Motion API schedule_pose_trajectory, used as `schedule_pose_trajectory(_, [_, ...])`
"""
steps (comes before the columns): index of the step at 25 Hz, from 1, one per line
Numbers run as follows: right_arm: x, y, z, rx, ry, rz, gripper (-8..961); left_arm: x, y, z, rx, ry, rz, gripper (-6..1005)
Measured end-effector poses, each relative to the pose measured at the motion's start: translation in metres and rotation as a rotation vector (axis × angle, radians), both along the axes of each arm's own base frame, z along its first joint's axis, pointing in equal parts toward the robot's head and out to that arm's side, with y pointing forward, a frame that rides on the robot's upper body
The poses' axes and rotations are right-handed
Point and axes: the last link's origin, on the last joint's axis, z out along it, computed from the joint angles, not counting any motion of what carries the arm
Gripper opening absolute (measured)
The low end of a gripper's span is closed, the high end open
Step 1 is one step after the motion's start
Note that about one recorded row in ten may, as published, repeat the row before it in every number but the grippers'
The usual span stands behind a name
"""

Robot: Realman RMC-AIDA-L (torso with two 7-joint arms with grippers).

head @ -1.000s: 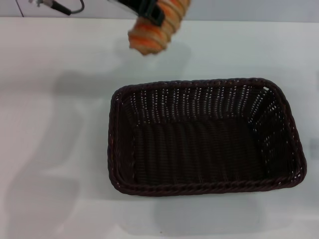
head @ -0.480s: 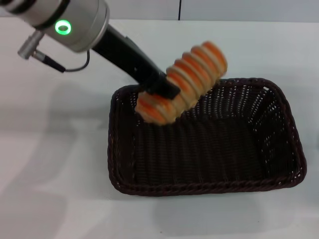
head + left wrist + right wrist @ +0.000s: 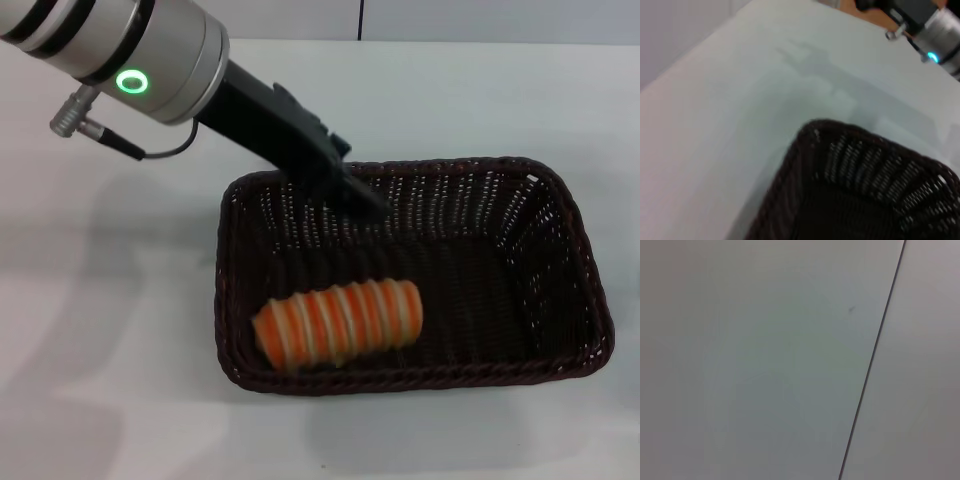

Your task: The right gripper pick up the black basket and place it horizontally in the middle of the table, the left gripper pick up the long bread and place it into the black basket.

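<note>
I see the long bread (image 3: 338, 322) lying released along the near wall inside the black basket (image 3: 590, 300), which sits lengthwise mid-table (image 3: 110, 300), while my left gripper (image 3: 350, 185) hangs empty, fingers parted, above the basket's far-left corner, the right gripper out of the head view

Long bread (image 3: 338, 323) inside black basket (image 3: 570, 215) near its front-left wall, basket on table (image 3: 100, 300).

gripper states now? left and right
Left gripper: open, holding nothing, over the black basket; long bread lies inside.
Right gripper: not in the head view.
</note>
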Motion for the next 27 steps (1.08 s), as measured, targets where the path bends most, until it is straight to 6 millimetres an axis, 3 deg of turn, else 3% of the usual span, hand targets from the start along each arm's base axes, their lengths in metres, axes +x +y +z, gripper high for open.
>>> schedule_pose_trajectory(4, [0.000,0.000,0.000,0.001,0.000,0.000,445,0.001,0.003,0.002,0.040,-0.024,-0.010,683])
schedule_pose_trajectory(5, [0.000,0.000,0.000,0.002,0.000,0.002,445,-0.003,0.016,0.015,0.224,-0.129,-0.041,722])
schedule_pose_trajectory(7, [-0.001,-0.001,0.001,0.008,0.003,0.007,446,-0.008,0.023,0.021,0.332,-0.204,-0.046,862])
schedule_pose_trajectory(12, [-0.003,0.002,0.003,0.021,0.012,0.012,446,-0.049,0.049,0.028,0.744,-0.417,-0.023,862])
schedule_pose_trajectory(19, [-0.008,0.006,0.004,0.026,0.013,0.029,447,-0.124,0.074,0.029,1.226,-0.384,0.080,862])
schedule_pose_trajectory(20, [-0.009,0.007,0.004,0.025,0.013,0.029,447,-0.124,0.074,0.029,1.226,-0.384,0.080,862])
schedule_pose_trajectory(23, [-0.009,0.009,0.003,0.020,0.012,0.028,447,-0.162,0.074,0.030,1.478,-0.322,0.089,862])
schedule_pose_trajectory(27, [-0.009,0.010,0.003,0.016,0.008,0.026,447,-0.180,0.065,0.033,1.632,-0.333,0.056,862])
